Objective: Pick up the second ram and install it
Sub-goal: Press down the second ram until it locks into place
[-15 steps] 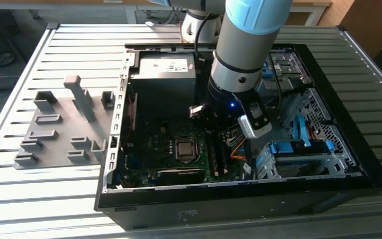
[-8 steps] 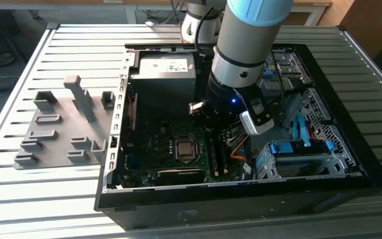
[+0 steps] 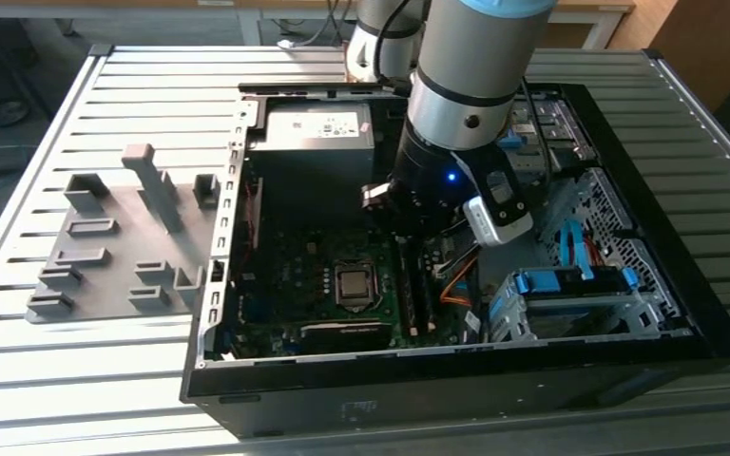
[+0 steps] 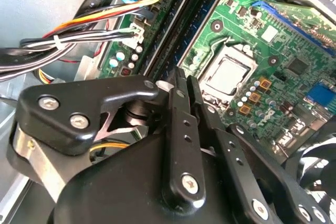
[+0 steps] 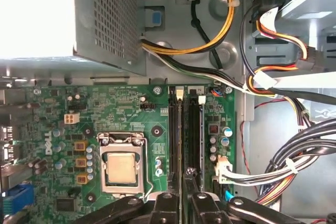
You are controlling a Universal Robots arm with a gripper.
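First wrist view: gripper (image 5: 188,176), clenched on nothing visible, above the memory slots (image 5: 194,129); skewed downward pressure risks damaging them.

- Board (image 5: 131,114): green, silver socket (image 5: 122,167) at lower centre.
- Hand (image 4: 181,85): glossy black.
- Cables (image 5: 210,40), upper centre: yellow, black, white.
- Holder (image 3: 124,242), left of frame: plain grey.
- Worktop (image 3: 73,370): pale grey, ribbed.
- Case (image 3: 467,380): black.
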